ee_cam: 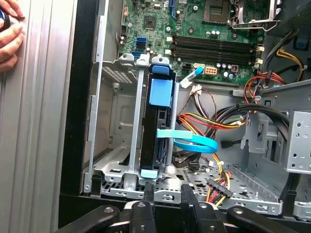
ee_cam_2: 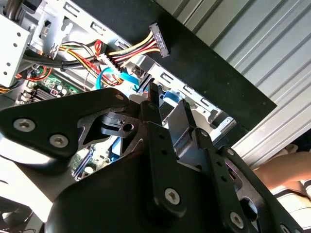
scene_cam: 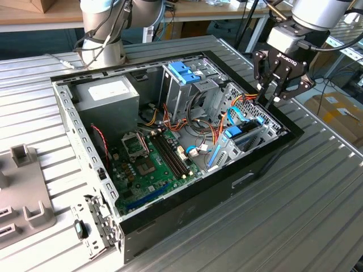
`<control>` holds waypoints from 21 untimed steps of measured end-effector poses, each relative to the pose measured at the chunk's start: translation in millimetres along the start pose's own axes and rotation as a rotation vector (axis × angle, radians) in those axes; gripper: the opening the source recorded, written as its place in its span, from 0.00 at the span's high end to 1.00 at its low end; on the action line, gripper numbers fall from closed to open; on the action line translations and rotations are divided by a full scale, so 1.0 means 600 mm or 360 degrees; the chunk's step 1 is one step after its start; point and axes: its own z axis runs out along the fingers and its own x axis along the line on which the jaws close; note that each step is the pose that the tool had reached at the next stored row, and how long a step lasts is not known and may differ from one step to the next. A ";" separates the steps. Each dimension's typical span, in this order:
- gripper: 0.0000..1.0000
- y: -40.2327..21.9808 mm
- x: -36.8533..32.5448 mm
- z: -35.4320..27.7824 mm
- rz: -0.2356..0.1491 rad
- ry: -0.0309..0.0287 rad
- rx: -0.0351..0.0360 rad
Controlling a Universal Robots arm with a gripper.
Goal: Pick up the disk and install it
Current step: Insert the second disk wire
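At the exterior view's left end of the case (scene_cam: 187, 211) sits the grey box (scene_cam: 108, 92), then the board (scene_cam: 152, 161), then a bare blue bracket (scene_cam: 184, 71) atop the middle cage. Further right, the disk (scene_cam: 234, 134) stands on edge in the end cage (scene_cam: 266, 131), its blue carrier between the rails in the first wrist view (ee_cam: 159, 94). My gripper (scene_cam: 271, 97) hangs just above that cage's far corner, fingers (ee_cam: 147, 194) apart and empty. I judge the disk is in its slot, though I cannot tell whether it is fully home. The blue cable (ee_cam: 194, 143) and the coloured wires (ee_cam: 214, 121) loop just beside the disk, so a finger drifting sideways could hook one and tug a plug loose or strike the cage rail. A hand (ee_cam: 8, 29) rests on the table beside the case, so a swing that way risks contact.
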 end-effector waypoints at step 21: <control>0.64 0.000 0.000 0.000 -0.0648 -0.00106 0.0021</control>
